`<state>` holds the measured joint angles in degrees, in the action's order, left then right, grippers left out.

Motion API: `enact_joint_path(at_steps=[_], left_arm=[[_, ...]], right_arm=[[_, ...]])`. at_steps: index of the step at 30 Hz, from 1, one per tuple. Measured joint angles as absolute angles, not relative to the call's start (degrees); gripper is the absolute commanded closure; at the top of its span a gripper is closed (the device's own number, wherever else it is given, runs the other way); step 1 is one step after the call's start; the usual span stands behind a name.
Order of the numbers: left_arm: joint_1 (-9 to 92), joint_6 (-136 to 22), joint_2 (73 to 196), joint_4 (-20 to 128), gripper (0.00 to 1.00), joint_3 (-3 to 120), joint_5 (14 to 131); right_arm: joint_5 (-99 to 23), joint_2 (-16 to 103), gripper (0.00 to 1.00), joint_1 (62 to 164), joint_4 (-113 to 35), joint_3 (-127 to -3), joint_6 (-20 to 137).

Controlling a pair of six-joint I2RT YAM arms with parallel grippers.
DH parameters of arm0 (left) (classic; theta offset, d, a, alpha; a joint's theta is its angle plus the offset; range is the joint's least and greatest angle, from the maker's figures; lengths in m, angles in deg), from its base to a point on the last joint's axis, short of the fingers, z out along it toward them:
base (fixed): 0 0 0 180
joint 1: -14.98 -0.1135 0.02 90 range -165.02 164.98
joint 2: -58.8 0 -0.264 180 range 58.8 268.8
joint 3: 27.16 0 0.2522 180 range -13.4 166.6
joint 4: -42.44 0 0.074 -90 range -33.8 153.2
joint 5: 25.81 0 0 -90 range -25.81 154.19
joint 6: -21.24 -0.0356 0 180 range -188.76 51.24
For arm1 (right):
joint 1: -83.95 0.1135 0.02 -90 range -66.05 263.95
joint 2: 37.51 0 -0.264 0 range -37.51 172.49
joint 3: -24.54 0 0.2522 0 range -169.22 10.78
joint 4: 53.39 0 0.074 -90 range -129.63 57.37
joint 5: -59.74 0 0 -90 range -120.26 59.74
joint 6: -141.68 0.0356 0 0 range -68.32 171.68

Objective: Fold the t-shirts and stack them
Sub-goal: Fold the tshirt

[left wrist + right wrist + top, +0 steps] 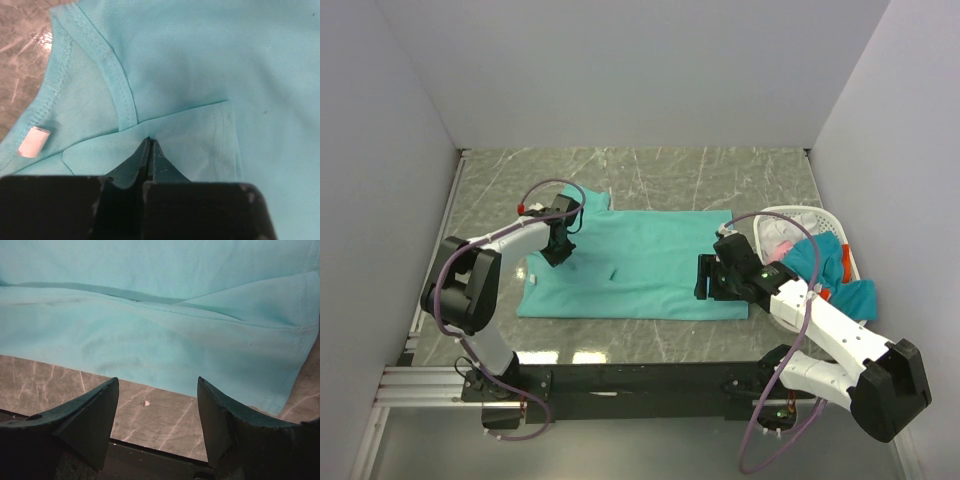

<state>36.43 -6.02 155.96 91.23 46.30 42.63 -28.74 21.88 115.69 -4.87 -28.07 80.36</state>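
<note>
My left gripper point(149, 142) pinches the teal t-shirt point(640, 265) at its collar end, farthest from the laundry basket point(800, 212), to lift a fold. The shirt lies flat beside the basket; my right gripper point(157, 382) hangs wide over the basket-side hem.

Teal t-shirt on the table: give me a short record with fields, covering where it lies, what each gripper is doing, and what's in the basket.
shirt: teal t-shirt spread flat on the marble table
left gripper: shut, tips on a folded hemmed flap beside the collar; whether cloth is pinched cannot be told
right gripper: open, low at the shirt's right edge, holding nothing
basket: white laundry basket at the table's right, holding a pink shirt, a blue-teal shirt spilling over the rim, and an orange-red shirt
</note>
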Motion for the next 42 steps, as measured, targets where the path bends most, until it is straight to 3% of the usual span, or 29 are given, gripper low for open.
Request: enact_joint_path(at_steps=[10,12,15,16,18,19,20,21,26,32,42], left_arm=[[35.27,-5.93,153.10,91.14,0.99,45.36,41.16],[35.05,-5.99,153.14,91.14,0.93,45.36,41.19],[35.03,-6.19,153.25,91.25,0.75,45.38,41.32],[35.03,-6.08,153.41,91.36,0.59,45.47,41.36],[35.03,-6.26,153.60,91.49,0.48,45.56,41.56],[35.03,-6.19,153.58,91.62,0.30,45.60,41.69],[35.03,-6.50,153.54,91.86,0.21,45.80,41.75],[35.01,-6.41,153.41,92.08,0.01,46.06,41.84],[34.86,-6.39,151.33,94.11,0.01,50.21,41.80],[31.80,-8.90,153.73,93.78,0.00,65.12,42.34],[25.87,-16.09,181.80,93.98,0.01,94.04,46.61]], right_arm=[[-28.33,22.13,0.29,115.69,-5.18,-28.07,80.39],[-28.30,22.39,0.29,115.69,-5.44,-28.07,80.36],[-28.30,22.74,0.29,115.69,-5.55,-28.07,80.36],[-28.30,22.76,0.29,115.69,-5.55,-28.07,80.39],[-28.19,22.78,0.29,115.69,-5.53,-28.14,80.36],[-28.06,22.80,0.29,115.67,-5.29,-28.38,80.36],[-27.82,22.85,0.28,115.63,-5.07,-28.81,80.36],[-27.65,22.85,0.28,115.54,-4.78,-29.45,80.36],[-26.73,23.44,0.25,113.97,-3.14,-36.88,79.84],[-27.60,25.60,0.13,106.38,-5.96,-46.01,79.49],[-29.90,46.52,0.11,93.33,-9.55,-59.72,79.32]])
